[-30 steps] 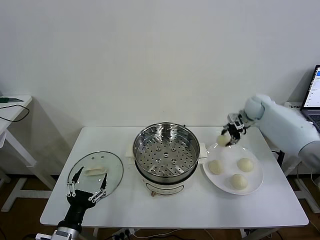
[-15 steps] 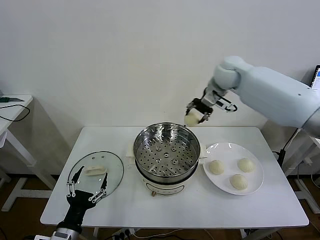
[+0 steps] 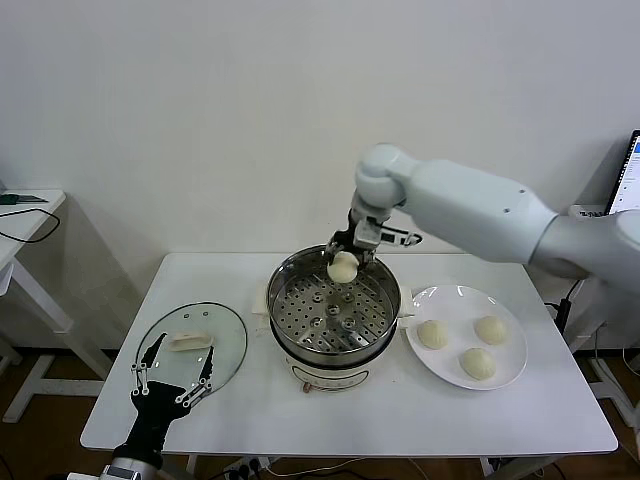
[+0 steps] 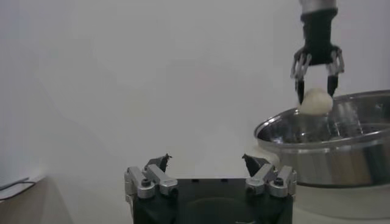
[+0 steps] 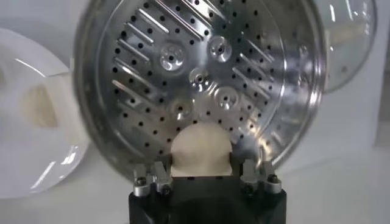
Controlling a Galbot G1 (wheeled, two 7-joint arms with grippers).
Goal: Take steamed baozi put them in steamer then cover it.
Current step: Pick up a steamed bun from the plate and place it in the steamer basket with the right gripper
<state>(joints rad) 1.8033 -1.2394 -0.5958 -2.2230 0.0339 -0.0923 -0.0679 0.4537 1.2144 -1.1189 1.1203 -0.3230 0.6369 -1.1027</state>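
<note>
One small round cream-white dough bun (image 3: 343, 267) is held pinched in the right end effector (image 3: 346, 262) above the far rim of the round shiny stainless-steel steamer (image 3: 334, 305) at the worktop's (image 3: 380, 420) centre, ready for release onto its perforated tray. Three buns (image 3: 477, 363) are left on the white plate (image 3: 508, 375) toward the right edge. The left end effector (image 3: 172, 378) is spread wide over the clear glass lid (image 3: 190, 345) near the left edge.

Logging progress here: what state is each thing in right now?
Shiny stainless-steel steamer pot: uncovered, perforated tray empty.
Cream-white round baozi: held above the steamer's far side.
Right gripper: shut on that baozi.
Flat white round plate: holds three baozi.
Clear glass lid: flat on the table.
Left gripper: open, over the lid's near edge.
</note>
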